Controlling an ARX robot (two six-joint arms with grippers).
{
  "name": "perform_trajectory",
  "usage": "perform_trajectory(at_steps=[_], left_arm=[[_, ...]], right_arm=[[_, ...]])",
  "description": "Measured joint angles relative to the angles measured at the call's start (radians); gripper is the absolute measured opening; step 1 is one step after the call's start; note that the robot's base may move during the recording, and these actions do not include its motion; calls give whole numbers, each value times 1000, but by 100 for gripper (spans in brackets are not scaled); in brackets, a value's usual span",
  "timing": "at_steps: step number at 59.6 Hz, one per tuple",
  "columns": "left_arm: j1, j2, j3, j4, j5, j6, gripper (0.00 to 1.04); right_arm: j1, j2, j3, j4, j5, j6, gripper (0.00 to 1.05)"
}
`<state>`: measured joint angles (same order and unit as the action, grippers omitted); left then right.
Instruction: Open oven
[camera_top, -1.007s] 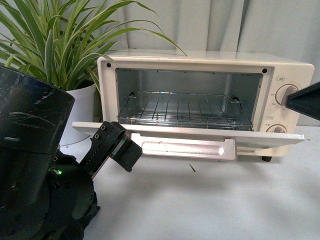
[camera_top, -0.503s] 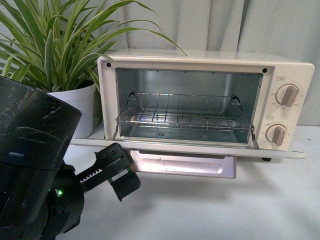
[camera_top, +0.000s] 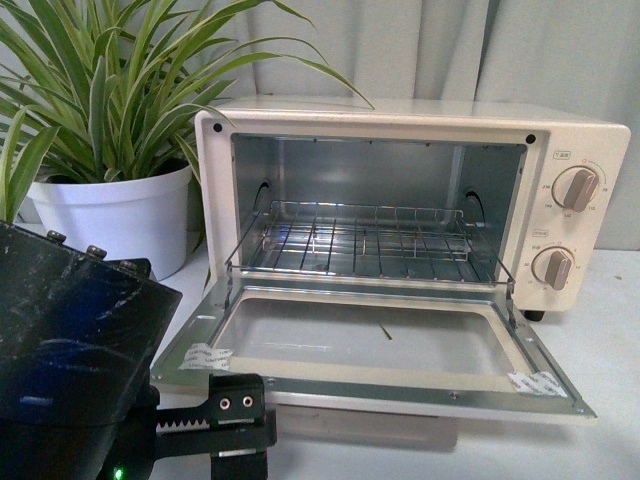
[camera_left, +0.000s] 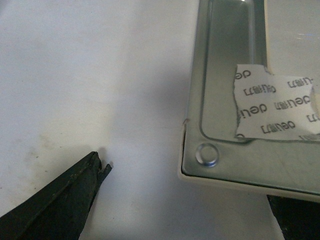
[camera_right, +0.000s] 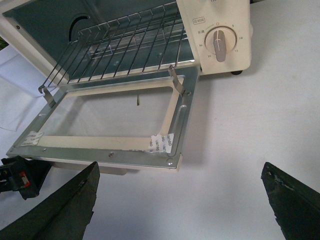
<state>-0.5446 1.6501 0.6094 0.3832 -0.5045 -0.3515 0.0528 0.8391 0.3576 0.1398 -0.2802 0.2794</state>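
Note:
The cream-white oven (camera_top: 420, 118) stands with its glass-windowed door (camera_top: 400, 392) folded down flat toward me, wire rack (camera_top: 370, 240) and both knobs (camera_top: 580, 188) exposed. My left gripper (camera_top: 240, 425) sits open just below the door's front left corner. In the left wrist view that metal corner (camera_left: 220, 100), with a strip of tape, lies over the right-hand finger of the open left gripper (camera_left: 190, 185). The right gripper (camera_right: 181, 172) hangs open above the table near the door's right front corner (camera_right: 172, 161). The pale handle (camera_right: 107, 171) peeks from under the door's edge.
A spider plant in a white pot (camera_top: 110, 210) stands left of the oven. A grey curtain (camera_top: 420, 50) hangs behind. The white table (camera_top: 600, 400) carries everything. My left arm's black body (camera_top: 70, 340) fills the lower left of the front view.
The door has swung from near level to fully down and flat. My left gripper has dropped lower and nearer me, away from the handle. The right finger has left the front view.

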Motion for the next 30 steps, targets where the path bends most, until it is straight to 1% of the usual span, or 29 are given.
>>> perform_trajectory(at_steps=[12, 21, 26, 30], left_arm=[[-23, -57, -39, 49, -15, 154, 98], [-58, -212, -125, 63, 27, 222, 98], [-104, -333, -188, 61, 19, 259, 98], [-141, -433, -247, 40, 5, 272, 98]], right_arm=[[-13, -5, -7, -1, -20, -10, 95], [-67, -60, -33, -41, -84, -35, 95], [-106, -132, -56, -92, -153, -65, 95], [-120, -217, -82, -138, -186, -102, 95]])
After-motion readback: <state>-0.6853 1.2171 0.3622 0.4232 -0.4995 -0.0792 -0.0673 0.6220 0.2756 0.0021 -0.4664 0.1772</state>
